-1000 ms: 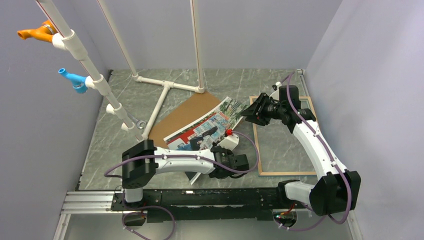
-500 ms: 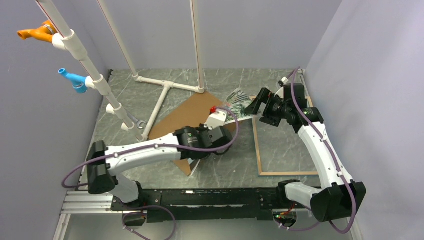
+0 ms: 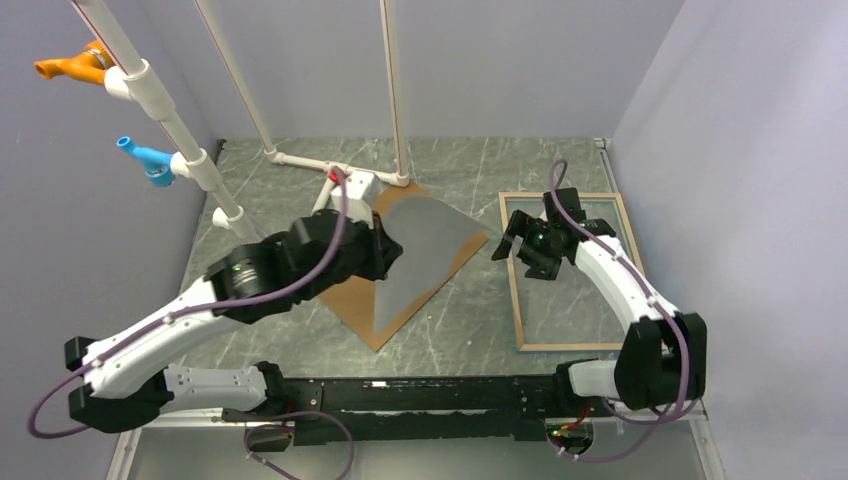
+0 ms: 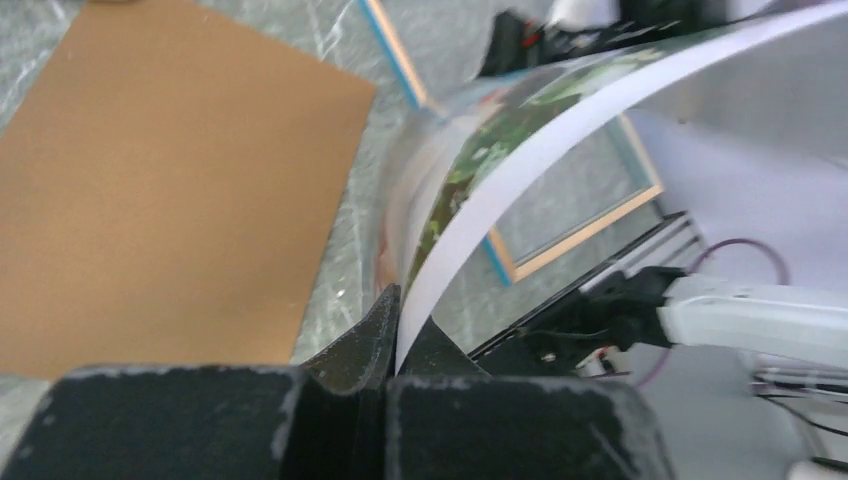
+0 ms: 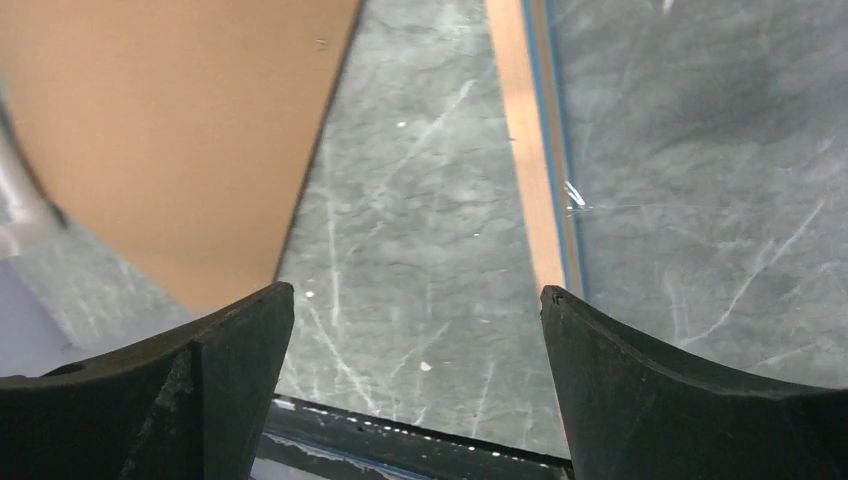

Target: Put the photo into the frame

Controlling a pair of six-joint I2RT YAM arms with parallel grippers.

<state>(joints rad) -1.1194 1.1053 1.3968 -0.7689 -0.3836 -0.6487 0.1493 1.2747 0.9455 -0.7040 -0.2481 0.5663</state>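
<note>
The photo [image 3: 425,250] hangs in the air over the brown backing board [image 3: 352,303], its plain white back up in the top view. My left gripper [image 3: 385,250] is shut on the photo's left edge. In the left wrist view the photo [image 4: 520,160] curves up out of the left gripper [image 4: 397,300], colour side to the left. The frame [image 3: 515,300] lies flat at the right, light wood face up. My right gripper [image 3: 508,235] is open and holds nothing, just over the frame's left rail [image 5: 535,170].
The brown backing board [image 4: 170,190] lies flat left of centre. A white pipe stand [image 3: 330,175] stands at the back, with orange [image 3: 75,65] and blue [image 3: 145,158] fittings on its slanted pipe. Walls close in both sides. A black rail [image 3: 450,395] runs along the near edge.
The right gripper opened, let go of the photo and drew down over the frame. The left arm swung up and back to the left with the photo, turning its white back up.
</note>
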